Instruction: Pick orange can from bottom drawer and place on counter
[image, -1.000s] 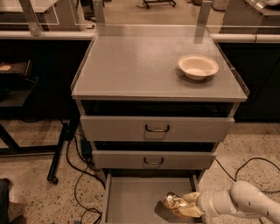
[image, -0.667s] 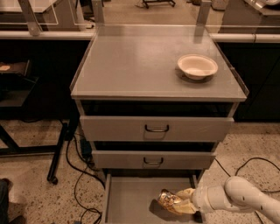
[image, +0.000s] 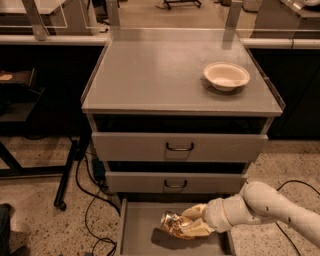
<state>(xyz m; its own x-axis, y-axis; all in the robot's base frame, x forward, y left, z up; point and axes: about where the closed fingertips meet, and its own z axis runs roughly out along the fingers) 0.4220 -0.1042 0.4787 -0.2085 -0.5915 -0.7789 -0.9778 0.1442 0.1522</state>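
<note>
Golden-orange dented metal can: your cream claw is clamped on it, over the shallow grey bottom drawer; round white bowl on grey metal table.

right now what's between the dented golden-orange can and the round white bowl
Camera view: two handled grey metal drawers and bare grey counter. The gripper holds the can over the bottom drawer.

The pincer, clasping the orange can, hangs above the open bottom drawer, close under the middle drawer. Up top, the surface is bare left and centre; a white bowl takes its right side.
</note>
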